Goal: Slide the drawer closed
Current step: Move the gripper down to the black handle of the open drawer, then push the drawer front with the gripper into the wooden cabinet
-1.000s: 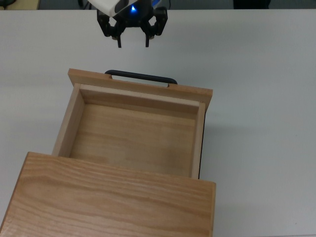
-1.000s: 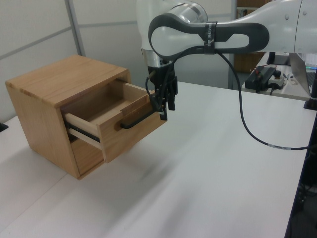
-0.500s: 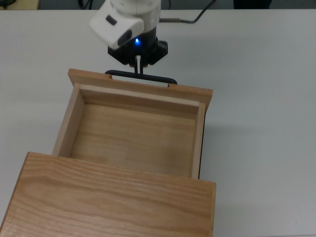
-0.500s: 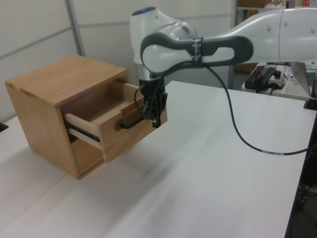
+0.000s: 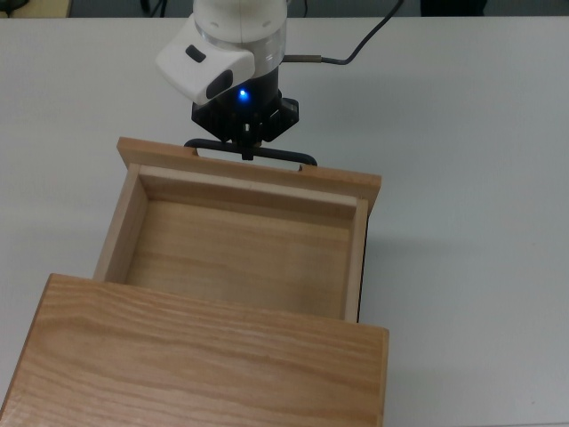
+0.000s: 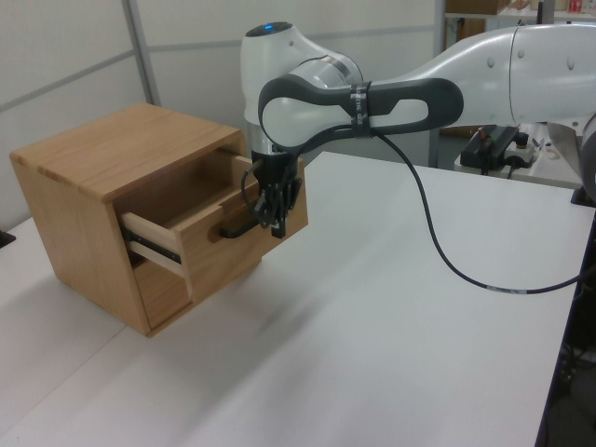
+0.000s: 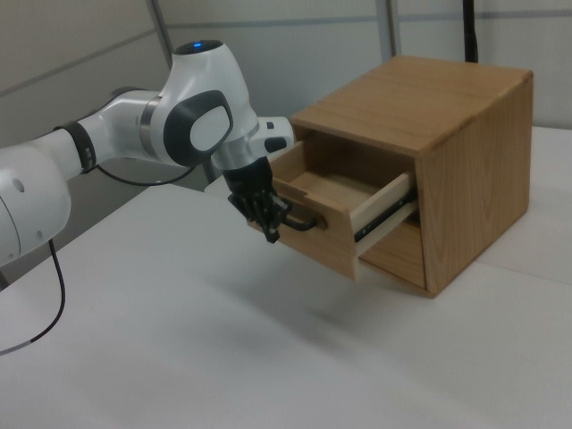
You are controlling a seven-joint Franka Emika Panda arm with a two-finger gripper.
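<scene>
light wooden box-shaped drawer (image 5: 240,245) pulled well out of the grained wooden cabinet (image 5: 196,360) on the white desk (image 5: 471,178), inside bare. black two-finger tool (image 5: 246,149) against the thin black metal bar handle (image 5: 293,158) at the front panel, fingers pinched together, touching the bar's middle.

Cabinet (image 5: 204,356) cut off at the top view's bottom edge, drawer (image 5: 240,240) rear hidden beneath it, gripper (image 5: 248,149) fingertips obscured at handle (image 5: 302,160)
</scene>
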